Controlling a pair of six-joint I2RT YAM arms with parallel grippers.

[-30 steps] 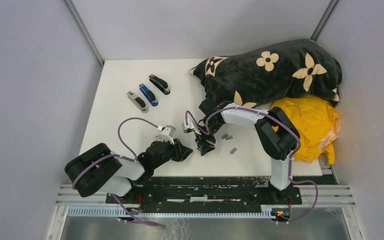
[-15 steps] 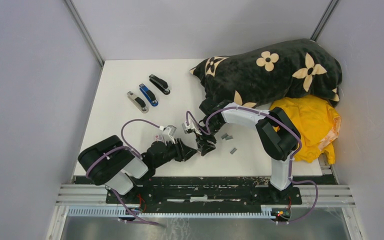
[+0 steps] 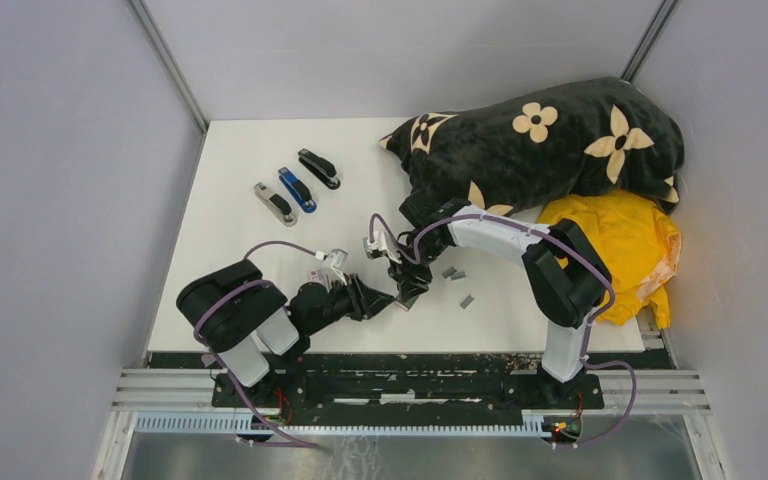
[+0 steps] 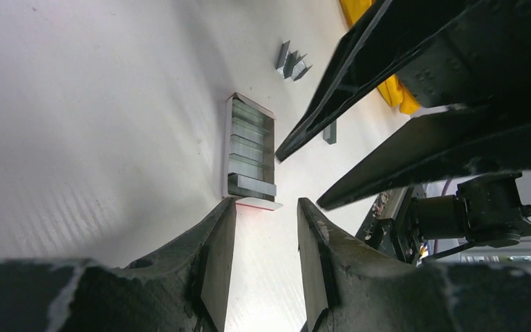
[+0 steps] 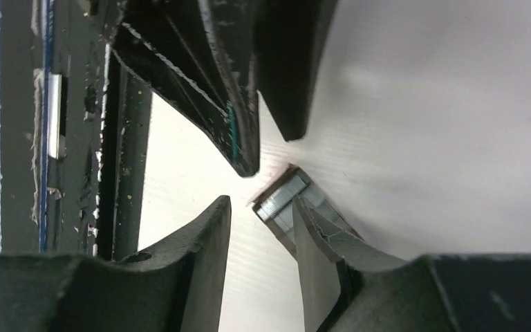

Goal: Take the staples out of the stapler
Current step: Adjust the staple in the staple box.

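While the three staplers (image 3: pixel 298 190) sit well away at the desk's (image 3: pixel 230 250) far left, the left tool (image 4: pixel 267 207) is spread and empty, just short of the open staple box (image 4: pixel 250 149). The right tool (image 5: pixel 259 207) is also spread, one finger at the box edge. Loose staples (image 4: pixel 290 61) lie beyond. Risk: crowded fingers collide or shove the box and spill the strips.

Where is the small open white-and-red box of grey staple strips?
The white-and-red box lies on the white table; in the left wrist view it is just ahead of the left pincer, with the right pincer's black fingers beside it.
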